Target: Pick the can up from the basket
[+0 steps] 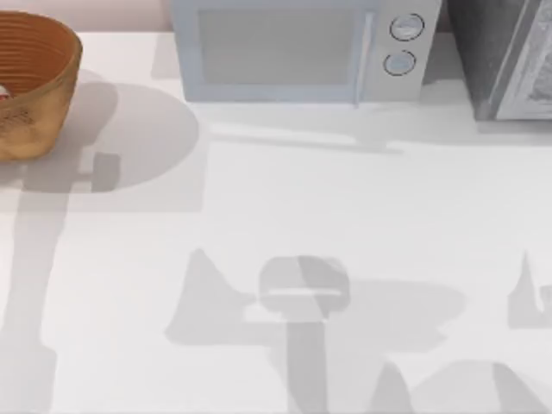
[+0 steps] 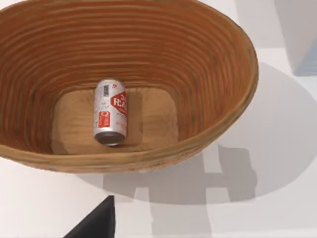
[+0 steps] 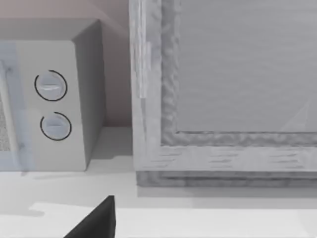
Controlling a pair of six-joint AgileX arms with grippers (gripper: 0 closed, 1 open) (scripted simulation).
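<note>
1. White desk carries the wicker basket at its far left corner.
2. Soda can lies on its side on the basket floor; descend along its length.
3. Left jaws: grip state unclear, so approach slowly.

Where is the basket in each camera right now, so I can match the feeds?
Top view: the basket sits at the far left edge, partly cut off.
Left wrist view: it spans most of the picture, the can lying on its side inside.
Right wrist view: not in it.
Shared landmark: the microwave, also at.
</note>
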